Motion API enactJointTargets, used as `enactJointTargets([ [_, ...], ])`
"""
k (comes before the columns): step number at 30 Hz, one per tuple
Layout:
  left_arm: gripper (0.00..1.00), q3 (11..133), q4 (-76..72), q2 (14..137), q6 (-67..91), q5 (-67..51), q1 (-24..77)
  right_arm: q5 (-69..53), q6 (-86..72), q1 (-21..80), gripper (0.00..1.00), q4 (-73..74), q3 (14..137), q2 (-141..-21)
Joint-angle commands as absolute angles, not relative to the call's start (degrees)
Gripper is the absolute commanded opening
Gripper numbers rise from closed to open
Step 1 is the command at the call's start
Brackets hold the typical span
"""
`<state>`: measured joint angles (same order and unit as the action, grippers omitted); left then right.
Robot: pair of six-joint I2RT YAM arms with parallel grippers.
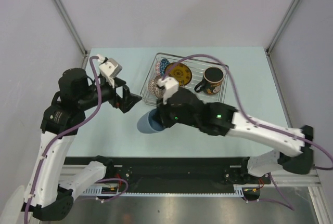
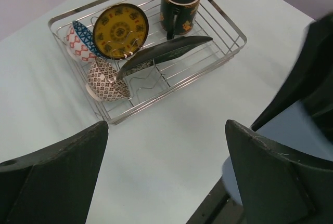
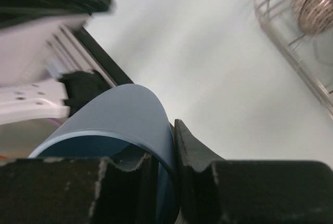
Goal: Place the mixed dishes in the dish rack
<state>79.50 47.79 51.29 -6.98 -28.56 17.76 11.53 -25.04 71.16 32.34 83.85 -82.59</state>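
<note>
- Right gripper point(image 3: 167, 157): closed on the rim of the small light-blue cup point(image 3: 125, 117). One finger sits inside the mouth and the other presses the outer wall. This rim pinch suits a cup with no handle.
- The cup is outside the rectangular silver wire dish rack point(image 1: 227, 81), just off the rack's near left corner. It is tilted, with its mouth towards the gripper. It hangs clear of the pale blue-green table point(image 1: 104, 130).
- Left gripper point(image 2: 164, 182): fingers spread wide and holding nothing. It hangs beside the rack's left side and looks across it, probably kept clear of the other arm's path.
- Inside the rack, the yellow round patterned plate point(image 2: 120, 30) stands on edge near the far left.
- The dark plate point(image 2: 164, 52) leans across the middle wires. The wire dividers appear to prop both plates upright.
- The small bowl with a blue patterned inside point(image 2: 83, 34) stands on edge at the far left corner. The small pinkish patterned bowl point(image 2: 106, 78) is tipped against the near left end.
- The black mug with orange print point(image 2: 179, 3) stands upright at the far right corner.
- Judgement: the cup looks like the last dish to load. The bare grid at the rack's right seems the easiest spot.
</note>
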Motion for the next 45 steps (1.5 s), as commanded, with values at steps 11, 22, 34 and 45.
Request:
enactJointTargets([
  [11,1.00,87.89,42.81,59.93,6.40,-51.28,26.02,11.52,-37.08,67.77,0.00,31.30,74.98,-51.78],
  [22,1.00,80.43,9.08,63.10,42.35,-78.92,26.80,-3.14,-41.74,57.93,0.00,21.63,70.14,-49.57],
  [34,1.00,76.20,5.88,63.37,42.37,-77.70,28.04,-20.65,-48.68,51.50,0.00,8.79,67.33,-51.59],
  [45,1.00,76.29,8.87,63.72,40.25,-75.15,28.83,-21.00,-49.48,50.98,0.00,1.24,66.09,-54.40],
])
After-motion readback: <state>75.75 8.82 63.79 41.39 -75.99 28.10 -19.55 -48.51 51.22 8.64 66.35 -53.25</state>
